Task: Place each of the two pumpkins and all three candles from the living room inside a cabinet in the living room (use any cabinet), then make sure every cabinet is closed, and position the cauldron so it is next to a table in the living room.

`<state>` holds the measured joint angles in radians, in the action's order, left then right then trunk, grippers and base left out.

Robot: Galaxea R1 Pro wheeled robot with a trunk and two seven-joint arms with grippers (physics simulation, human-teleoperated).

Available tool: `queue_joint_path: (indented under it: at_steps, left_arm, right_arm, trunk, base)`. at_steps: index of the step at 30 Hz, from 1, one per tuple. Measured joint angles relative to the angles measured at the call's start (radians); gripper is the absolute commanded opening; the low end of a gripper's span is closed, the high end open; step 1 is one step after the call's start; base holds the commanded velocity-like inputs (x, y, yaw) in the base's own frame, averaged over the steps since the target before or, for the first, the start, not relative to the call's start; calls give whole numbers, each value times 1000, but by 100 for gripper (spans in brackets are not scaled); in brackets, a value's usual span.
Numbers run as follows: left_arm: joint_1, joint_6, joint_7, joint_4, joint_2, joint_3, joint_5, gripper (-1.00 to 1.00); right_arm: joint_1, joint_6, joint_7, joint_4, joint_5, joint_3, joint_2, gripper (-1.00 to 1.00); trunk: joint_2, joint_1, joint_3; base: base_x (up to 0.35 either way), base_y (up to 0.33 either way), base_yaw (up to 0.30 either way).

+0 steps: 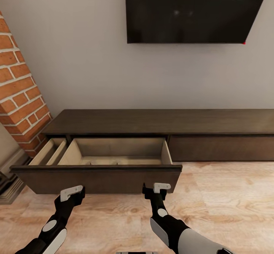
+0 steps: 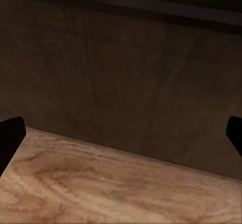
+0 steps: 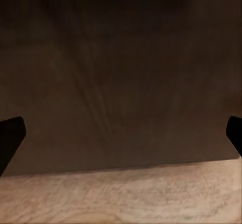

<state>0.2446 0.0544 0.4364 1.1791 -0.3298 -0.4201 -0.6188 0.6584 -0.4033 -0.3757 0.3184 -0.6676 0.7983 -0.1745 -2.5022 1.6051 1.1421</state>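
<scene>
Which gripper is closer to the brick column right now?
Left. The left gripper is at the open drawer front, toward the brick column; the right gripper sits farther along that front, away from it.

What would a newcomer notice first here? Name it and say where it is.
The pulled-out drawer of the long dark-brown cabinet stands open right in front of the robot, its pale interior showing small items inside. Both grippers, left gripper and right gripper, hang just before the drawer front, fingers apart. Above on the wall hangs a black TV, with a brick column at the left.
</scene>
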Motion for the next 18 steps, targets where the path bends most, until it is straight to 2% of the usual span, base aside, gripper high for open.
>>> queue_joint_path:
  at_steps: [6, 18]
  left_arm:
    - [0, 0, 0, 0, 0, 0, 0, 100]
    - [0, 0, 0, 0, 0, 0, 0, 100]
  right_arm:
    - [0, 0, 0, 0, 0, 0, 0, 100]
    - [0, 1, -1, 0, 1, 2, 0, 100]
  trunk:
    - [0, 0, 0]
    - [0, 0, 0]
  base:
    - [198, 19, 0]
    - [127, 1, 0]
